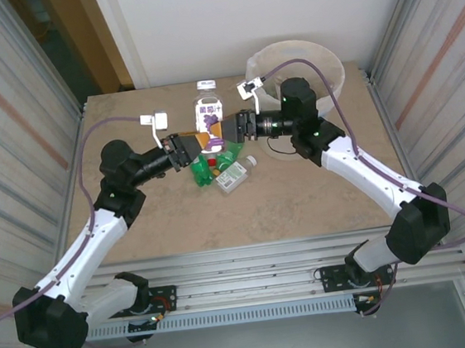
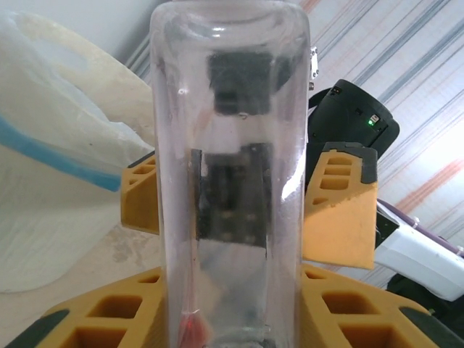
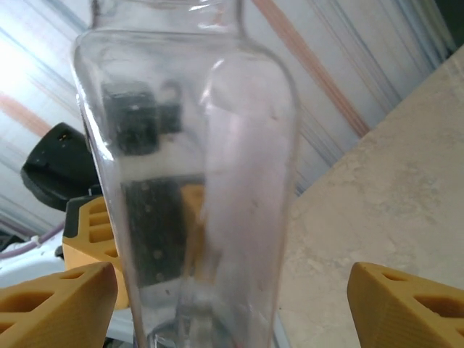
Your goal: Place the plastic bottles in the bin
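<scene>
Clear bottle (image 2: 232, 109) held left of bin (image 1: 319, 48), over loose bottles (image 1: 234, 176).
Left gripper (image 1: 190, 148): clamped on bottle.
Right gripper (image 1: 238, 127): fingers spread around it, no grip.
Risk: left releases before right clamps, so bottle drops and rolls away from bin.

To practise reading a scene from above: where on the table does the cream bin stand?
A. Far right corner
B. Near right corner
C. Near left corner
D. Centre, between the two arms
A: in the top view the bin stands at the far right corner of the table, with the plastic bottles lying to its left near the middle.
</scene>
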`<action>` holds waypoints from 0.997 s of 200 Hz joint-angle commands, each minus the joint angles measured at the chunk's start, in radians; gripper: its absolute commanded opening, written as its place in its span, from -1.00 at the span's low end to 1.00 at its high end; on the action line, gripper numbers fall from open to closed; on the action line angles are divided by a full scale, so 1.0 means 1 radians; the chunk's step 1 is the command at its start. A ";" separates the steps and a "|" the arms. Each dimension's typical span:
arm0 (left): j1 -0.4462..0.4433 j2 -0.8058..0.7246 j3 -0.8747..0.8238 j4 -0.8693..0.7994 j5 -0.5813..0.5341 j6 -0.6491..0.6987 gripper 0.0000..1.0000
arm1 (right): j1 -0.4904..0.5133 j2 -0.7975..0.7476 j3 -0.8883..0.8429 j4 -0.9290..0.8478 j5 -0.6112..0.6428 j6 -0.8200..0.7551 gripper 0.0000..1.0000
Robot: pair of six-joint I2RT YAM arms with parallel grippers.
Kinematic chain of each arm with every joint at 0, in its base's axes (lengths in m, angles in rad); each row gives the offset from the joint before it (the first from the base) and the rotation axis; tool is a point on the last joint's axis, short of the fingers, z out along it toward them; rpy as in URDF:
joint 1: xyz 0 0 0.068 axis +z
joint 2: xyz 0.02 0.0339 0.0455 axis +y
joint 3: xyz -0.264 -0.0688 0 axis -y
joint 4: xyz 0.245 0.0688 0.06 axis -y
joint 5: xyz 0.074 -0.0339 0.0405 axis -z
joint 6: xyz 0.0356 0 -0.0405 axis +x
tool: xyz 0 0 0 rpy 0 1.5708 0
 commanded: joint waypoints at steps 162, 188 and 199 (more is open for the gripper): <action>-0.013 -0.112 0.017 -0.153 -0.113 0.134 0.97 | -0.105 -0.104 0.232 -0.401 0.242 -0.160 -0.79; -0.015 -0.163 0.014 -0.257 -0.176 0.214 0.97 | -0.222 -0.130 0.294 -0.516 0.267 -0.187 -0.78; -0.016 -0.181 0.005 -0.290 -0.221 0.235 0.98 | -0.272 -0.126 0.340 -0.591 0.286 -0.206 -0.78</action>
